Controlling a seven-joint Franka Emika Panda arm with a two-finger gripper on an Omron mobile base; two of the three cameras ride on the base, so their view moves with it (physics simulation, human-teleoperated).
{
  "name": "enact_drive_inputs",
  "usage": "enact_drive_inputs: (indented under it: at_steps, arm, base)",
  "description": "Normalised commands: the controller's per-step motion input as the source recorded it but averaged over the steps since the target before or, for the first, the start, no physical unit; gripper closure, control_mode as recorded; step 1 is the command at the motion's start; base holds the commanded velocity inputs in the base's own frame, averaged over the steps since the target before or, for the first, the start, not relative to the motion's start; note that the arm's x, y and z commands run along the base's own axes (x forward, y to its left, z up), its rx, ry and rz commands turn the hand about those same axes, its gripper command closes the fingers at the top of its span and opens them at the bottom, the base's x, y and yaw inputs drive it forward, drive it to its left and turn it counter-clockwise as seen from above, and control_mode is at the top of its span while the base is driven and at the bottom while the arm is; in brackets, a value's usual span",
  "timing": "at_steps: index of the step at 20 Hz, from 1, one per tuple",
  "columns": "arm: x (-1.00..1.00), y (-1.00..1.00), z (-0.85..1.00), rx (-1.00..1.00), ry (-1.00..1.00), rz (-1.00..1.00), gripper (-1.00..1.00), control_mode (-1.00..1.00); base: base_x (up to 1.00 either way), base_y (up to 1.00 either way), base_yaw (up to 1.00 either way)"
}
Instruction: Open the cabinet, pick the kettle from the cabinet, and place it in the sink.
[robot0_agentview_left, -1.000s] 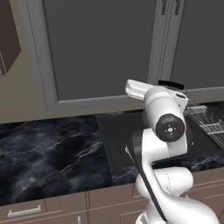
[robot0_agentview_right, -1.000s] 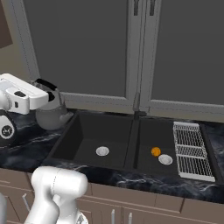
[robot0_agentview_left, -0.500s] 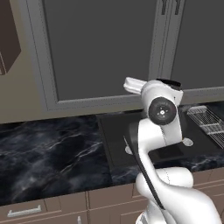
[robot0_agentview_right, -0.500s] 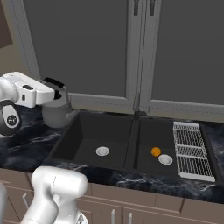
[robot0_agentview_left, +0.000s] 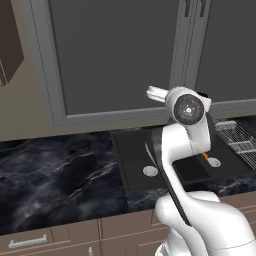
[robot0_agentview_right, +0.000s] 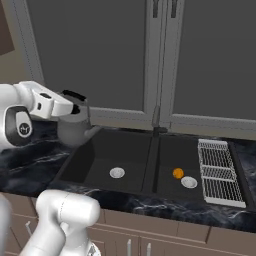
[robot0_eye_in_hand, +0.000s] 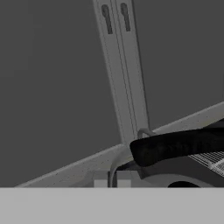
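A rendered kitchen: a black marbled counter (robot0_agentview_right: 30, 170) runs beneath a wide grey window (robot0_agentview_right: 100, 55) with two panes meeting at a central frame. At the left end of the sink, the gripper (robot0_agentview_right: 75, 102) is clenched on the thin grey side strut that holds up the dark arched handle of a grey kettle (robot0_agentview_right: 72, 131), which hangs below it, body upright, spout towards the sink. From the hand camera the black handle (robot0_eye_in_hand: 179, 146) crosses the picture as a thick dark bar, the faucet (robot0_eye_in_hand: 124, 164) curving behind it. The kettle sits over the left rim of the sink (robot0_agentview_right: 82, 150), partly above the counter and just touching the edge of the basin in outline; I cannot tell whether it rests on anything. The dark double basin lies to the gripper's right and below it, its long axis running left to right along the counter, so I judge the coming move to be a short carry rightwards over the near basin and then a lowering. The left basin holds just a small silver drain disc (robot0_agentview_right: 117, 173), so the way in looks free. The right basin holds an orange item (robot0_agentview_right: 178, 173) beside its own drain disc (robot0_agentview_right: 189, 182). A grey wire dish rack (robot0_agentview_right: 220, 172) lies further right, well apart from the kettle. A corner of the brown cabinet (robot0_agentview_left: 10, 40) hangs at upper left.
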Motion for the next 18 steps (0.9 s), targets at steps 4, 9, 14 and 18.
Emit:
enact_drive_inputs:
  at_steps: [4,9,14,18]
  arm:
    - [0.10,-0.12,-0.48,0.07,0.00,0.00,1.00,-1.00]
    - [0.30,-0.06,-0.53,0.01,0.00,0.00,1.00,-1.00]
    - [0.35,-0.04,-0.53,0.00,0.02,0.00,1.00,-1.00]
    - [0.29,0.00,-0.54,0.00,0.00,0.00,1.00,-1.00]
  base:
    - [0.00,0.00,0.00]
    - [0.00,0.00,0.00]
    - [0.00,0.00,0.00]
    - [0.00,0.00,0.00]
